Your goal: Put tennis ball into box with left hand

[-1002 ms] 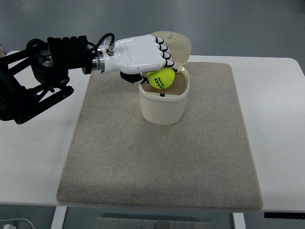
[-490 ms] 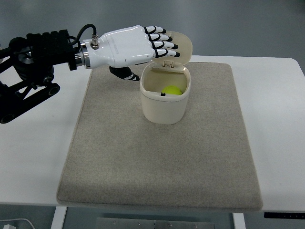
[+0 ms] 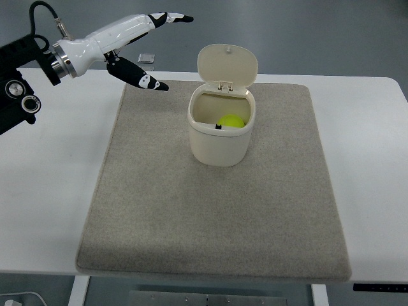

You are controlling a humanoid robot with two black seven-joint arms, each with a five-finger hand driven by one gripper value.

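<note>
Yellow-green tennis ball (image 3: 230,120) lies inside the cream box (image 3: 219,142); by the look of it, the task is done.
The box stands on the grey mat (image 3: 210,210) with its hinged lid (image 3: 227,63) tipped up and open. The left hand (image 3: 125,33) hangs up at the mat's far left corner, well apart from the box, fingers spread wide and holding nothing. Nothing seems left but perhaps bringing the arm to rest.

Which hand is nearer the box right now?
Left. The left hand is up and to the left of the box, fingers spread, clear of it. The right hand isn't in view.
</note>
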